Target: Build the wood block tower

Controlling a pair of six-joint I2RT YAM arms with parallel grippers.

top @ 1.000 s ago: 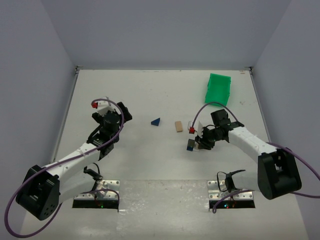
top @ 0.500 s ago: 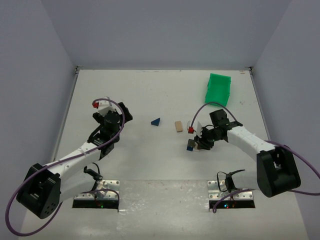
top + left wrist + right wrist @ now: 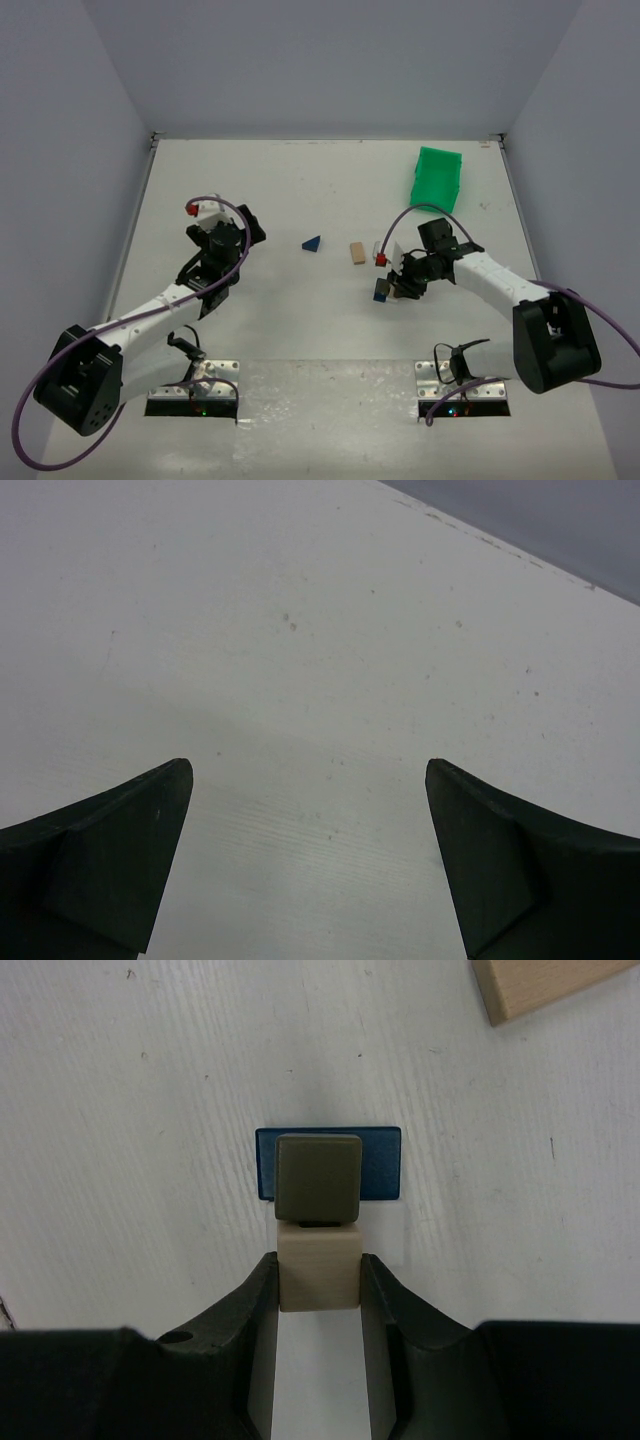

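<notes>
My right gripper (image 3: 318, 1262) is shut on a tan wooden cube (image 3: 318, 1270) held low over the table. Just beyond the cube is an olive-brown cube (image 3: 318, 1178), which overlaps a flat dark blue block (image 3: 382, 1165) lying on the table. In the top view this cluster (image 3: 383, 290) lies at the right gripper (image 3: 402, 285). A tan plank (image 3: 356, 252) and a blue wedge (image 3: 312, 243) lie loose at mid-table; the plank's corner also shows in the right wrist view (image 3: 545, 985). My left gripper (image 3: 308, 780) is open and empty over bare table, far left of the blocks (image 3: 247, 228).
A green plastic bin (image 3: 437, 177) stands at the back right. The grey walls close in the table (image 3: 300, 190) on three sides. The arm bases sit on plates at the near edge.
</notes>
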